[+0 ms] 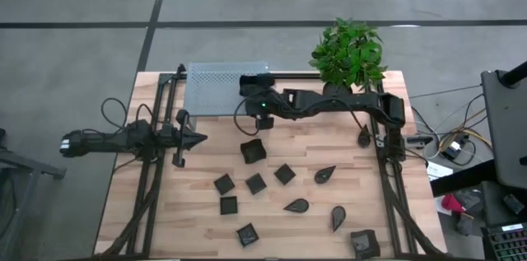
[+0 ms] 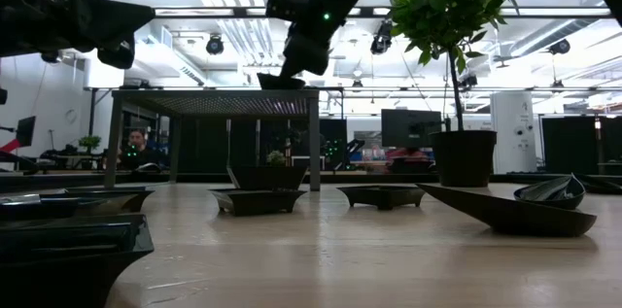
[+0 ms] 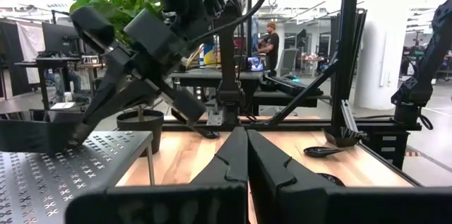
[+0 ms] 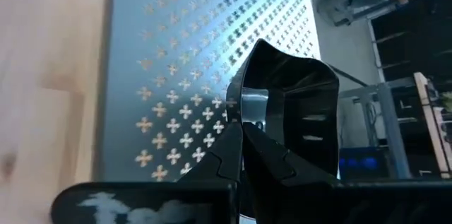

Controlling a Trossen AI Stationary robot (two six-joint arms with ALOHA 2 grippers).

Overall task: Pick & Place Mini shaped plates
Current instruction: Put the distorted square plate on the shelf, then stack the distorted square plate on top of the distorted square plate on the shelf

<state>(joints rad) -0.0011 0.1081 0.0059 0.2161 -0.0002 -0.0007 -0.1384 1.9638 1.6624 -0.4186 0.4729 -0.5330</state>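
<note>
One small glossy black square plate (image 4: pixel 289 104), light, stiff and slippery, hangs clamped by its rim in the right end effector (image 4: pixel 241 133) over the perforated metal shelf (image 4: pixel 183 47).

Glossy dark plate (image 4: pixel 293 104), probably plastic; perforated metal shelf (image 4: pixel 191 54).

We see glossy black mini shaped plates (image 1: pixel 284 174) scattered on a pale, striped wooden table (image 1: pixel 329 212), a silver-grey perforated shelf (image 1: pixel 216 88) patterned with rows of small crosses, a leafy green plant (image 1: pixel 350 51) in a dark pot (image 2: pixel 464 157), and black arms dotted with green lights.
</note>
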